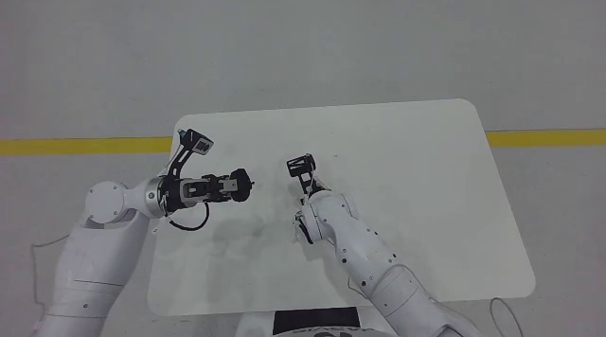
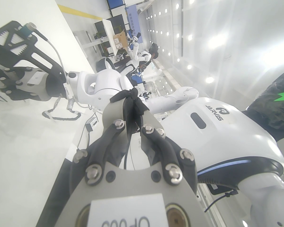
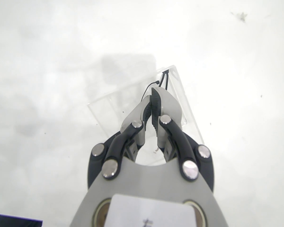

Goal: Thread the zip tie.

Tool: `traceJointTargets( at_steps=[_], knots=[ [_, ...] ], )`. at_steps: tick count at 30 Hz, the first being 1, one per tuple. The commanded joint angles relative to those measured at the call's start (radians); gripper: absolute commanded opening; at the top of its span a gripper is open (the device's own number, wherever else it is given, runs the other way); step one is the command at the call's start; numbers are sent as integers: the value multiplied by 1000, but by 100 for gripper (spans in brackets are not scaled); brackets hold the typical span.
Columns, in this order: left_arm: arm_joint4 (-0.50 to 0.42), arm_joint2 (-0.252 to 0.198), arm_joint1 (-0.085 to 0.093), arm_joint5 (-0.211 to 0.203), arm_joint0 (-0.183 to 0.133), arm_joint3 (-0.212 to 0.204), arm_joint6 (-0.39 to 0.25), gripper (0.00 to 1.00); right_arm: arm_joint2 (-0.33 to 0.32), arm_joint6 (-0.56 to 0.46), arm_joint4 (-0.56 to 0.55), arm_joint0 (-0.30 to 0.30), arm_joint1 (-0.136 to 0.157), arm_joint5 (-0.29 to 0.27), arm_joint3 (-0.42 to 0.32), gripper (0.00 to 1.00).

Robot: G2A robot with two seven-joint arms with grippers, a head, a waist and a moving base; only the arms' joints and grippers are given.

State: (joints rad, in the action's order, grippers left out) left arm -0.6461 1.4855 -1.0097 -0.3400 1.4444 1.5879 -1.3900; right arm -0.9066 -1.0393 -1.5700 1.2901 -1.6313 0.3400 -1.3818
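Over white worktop, pinching thin black zip tie in clenched right claw at clear plastic block; holding left claw clenched too, raised nearby.

You have open tabletop along the far side and the whole right part of the table. The tight spot is near the left middle. There the left gripper, fingers closed, points at the right arm's camera mount across a narrow gap. Under the right gripper lies a clear plastic piece, and the zip tie pinched in its tips sticks out over the plastic.
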Motion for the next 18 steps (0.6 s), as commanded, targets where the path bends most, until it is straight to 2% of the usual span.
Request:
traceJointTargets(
  at_steps=[1, 7, 11, 12, 14, 18],
  knots=[
    [0, 0, 0, 0, 0, 0, 0, 0, 2, -1, 0, 5, 4, 0, -13, 0],
    [0, 0, 0, 0, 0, 0, 0, 0, 0, -6, 0, 21, 18, 0, -53, 0],
    [0, 0, 0, 0, 0, 0, 0, 0, 1, -14, 0, 24, 23, 0, -52, 1],
    [0, 0, 0, 0, 0, 0, 0, 0, 3, -15, 0, 22, 24, 0, -49, 11],
    [0, 0, 0, 0, 0, 0, 0, 0, 5, -16, 0, 20, 23, 0, -46, 21],
    [0, 0, 0, 0, 0, 0, 0, 0, 7, -18, 0, 16, 22, 0, -37, 18]
  ],
)
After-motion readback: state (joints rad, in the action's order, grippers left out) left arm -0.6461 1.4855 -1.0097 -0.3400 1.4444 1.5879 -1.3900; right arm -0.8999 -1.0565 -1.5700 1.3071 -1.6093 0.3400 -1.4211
